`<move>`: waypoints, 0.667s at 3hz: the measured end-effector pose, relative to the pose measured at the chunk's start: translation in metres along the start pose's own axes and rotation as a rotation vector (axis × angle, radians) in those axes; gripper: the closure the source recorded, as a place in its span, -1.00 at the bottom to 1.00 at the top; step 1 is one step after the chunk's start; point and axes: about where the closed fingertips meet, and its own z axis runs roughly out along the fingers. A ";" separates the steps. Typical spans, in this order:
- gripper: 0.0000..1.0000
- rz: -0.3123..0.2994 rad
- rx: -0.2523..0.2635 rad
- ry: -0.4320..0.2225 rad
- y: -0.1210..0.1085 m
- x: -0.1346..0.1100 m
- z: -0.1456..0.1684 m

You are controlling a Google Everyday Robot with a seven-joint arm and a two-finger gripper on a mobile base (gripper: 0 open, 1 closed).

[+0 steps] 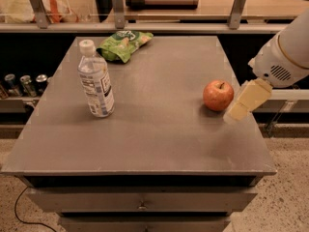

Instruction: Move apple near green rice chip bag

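Note:
The red-orange apple [217,95] stands on the right side of the grey table [159,139]. The green rice chip bag [124,44] lies at the table's far edge, left of centre, far from the apple. My gripper [243,105], cream-coloured below the white arm [288,52], hangs just right of the apple, close to it, near the table's right edge. It holds nothing that I can see.
A clear plastic water bottle [96,81] with a white cap stands upright on the left part of the table. Several cans [24,83] sit on a low shelf at the left. A counter with metal posts [117,6] runs behind the table.

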 end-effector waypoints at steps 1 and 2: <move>-1.00 0.043 0.010 -0.057 -0.009 -0.007 0.019; -1.00 0.062 0.008 -0.095 -0.014 -0.013 0.038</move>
